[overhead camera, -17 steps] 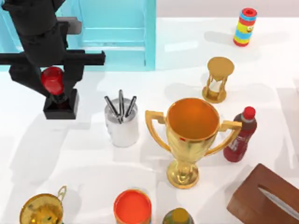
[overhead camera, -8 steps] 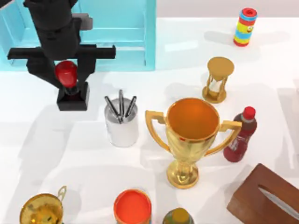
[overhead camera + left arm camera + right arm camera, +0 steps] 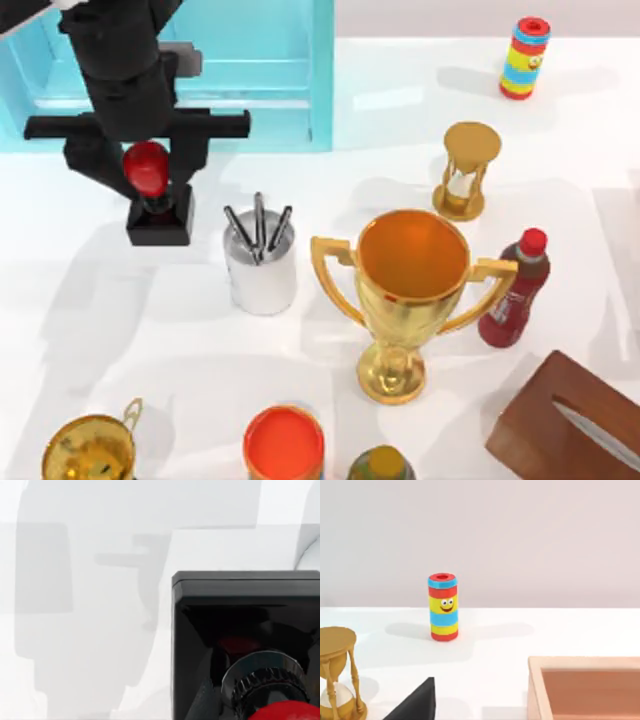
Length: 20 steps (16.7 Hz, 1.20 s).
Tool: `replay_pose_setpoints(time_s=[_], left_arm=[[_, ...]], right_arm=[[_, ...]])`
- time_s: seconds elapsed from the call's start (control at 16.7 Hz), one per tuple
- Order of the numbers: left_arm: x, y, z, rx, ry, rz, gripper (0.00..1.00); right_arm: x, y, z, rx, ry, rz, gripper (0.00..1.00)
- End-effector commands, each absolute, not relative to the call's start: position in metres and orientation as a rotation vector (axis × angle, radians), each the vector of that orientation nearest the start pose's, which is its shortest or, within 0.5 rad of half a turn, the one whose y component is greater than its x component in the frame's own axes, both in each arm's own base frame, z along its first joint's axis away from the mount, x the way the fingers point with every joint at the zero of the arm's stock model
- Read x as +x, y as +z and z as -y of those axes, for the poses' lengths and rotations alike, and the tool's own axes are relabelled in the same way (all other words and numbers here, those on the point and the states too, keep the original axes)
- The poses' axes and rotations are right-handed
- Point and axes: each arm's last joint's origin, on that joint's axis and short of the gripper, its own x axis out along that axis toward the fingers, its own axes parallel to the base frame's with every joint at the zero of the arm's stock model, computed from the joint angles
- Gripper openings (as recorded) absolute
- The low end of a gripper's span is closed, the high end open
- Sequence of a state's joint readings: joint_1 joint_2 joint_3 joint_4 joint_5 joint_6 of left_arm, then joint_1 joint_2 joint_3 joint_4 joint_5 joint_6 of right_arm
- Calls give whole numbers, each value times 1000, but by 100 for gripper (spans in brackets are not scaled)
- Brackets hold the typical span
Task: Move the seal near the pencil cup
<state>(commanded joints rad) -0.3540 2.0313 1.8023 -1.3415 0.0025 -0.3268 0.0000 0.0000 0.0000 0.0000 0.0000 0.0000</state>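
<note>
The seal (image 3: 158,205), a black square base under a glossy red knob, stands upright just left of the pencil cup (image 3: 261,262), with a small gap between them. My left gripper (image 3: 146,165) comes down from above and is shut on the red knob. I cannot tell whether the base touches the table. Up close, the left wrist view has the seal (image 3: 245,625) over the white tabletop. The pencil cup is white-silver with three dark pens. A black corner of my parked right gripper (image 3: 417,702) shows in the right wrist view.
A cyan rack (image 3: 250,70) stands behind the left arm. Right of the cup are a big gold trophy (image 3: 410,290), a gold hourglass (image 3: 468,170) and a dark red bottle (image 3: 515,290). An orange-topped can (image 3: 284,442) and a gold bell (image 3: 90,450) sit at the front.
My left gripper has carried the seal to the right, toward the pencil cup, over the last second. In the last half second it only shifted slightly, the seal sitting a little lower.
</note>
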Motion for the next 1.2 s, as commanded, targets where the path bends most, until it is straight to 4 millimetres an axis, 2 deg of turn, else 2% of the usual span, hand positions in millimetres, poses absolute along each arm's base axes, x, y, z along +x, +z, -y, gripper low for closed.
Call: replay_pose_setpoints(time_s=[0.06,0.84,1.2], left_arm=[[373,240,133,15,-16,-1571,0],[373,240,133,15,-16,-1571,98],[373,240,133,15,-16,-1571,100]], right_arm=[[106,160,1,0,0,0,100],[106,160,1,0,0,0,100],[106,160,1,0,0,0,100]])
